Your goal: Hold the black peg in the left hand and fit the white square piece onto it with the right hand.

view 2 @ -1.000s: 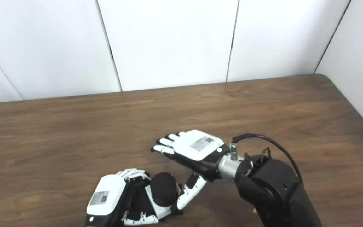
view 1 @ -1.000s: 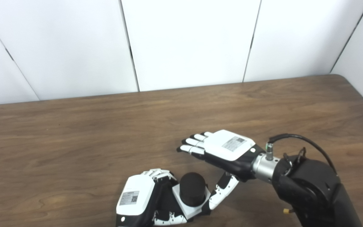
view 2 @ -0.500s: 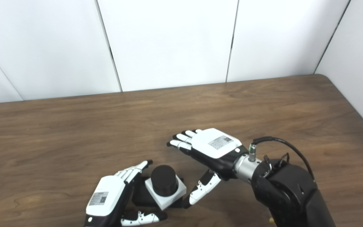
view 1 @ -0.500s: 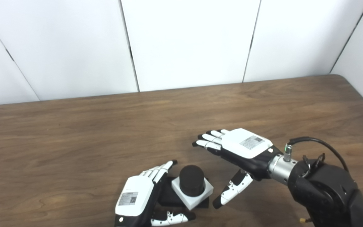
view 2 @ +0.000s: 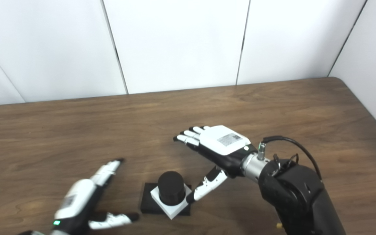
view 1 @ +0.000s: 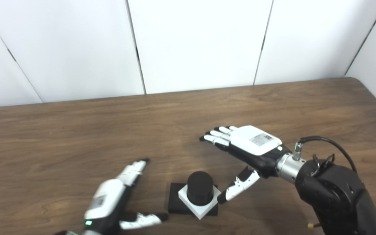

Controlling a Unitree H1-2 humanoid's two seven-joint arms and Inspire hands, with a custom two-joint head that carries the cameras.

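Black peg [view 1: 200,192] clear of both hands

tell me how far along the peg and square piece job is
Done, by the look of it: the white square piece sits around the black peg, whose flat black base rests on the table. In hand: nothing. The left hand is open with fingers spread, apart from the assembly; the right hand is open too, its thumb tip close beside the white piece. Left: apparently nothing beyond clearing the arms.
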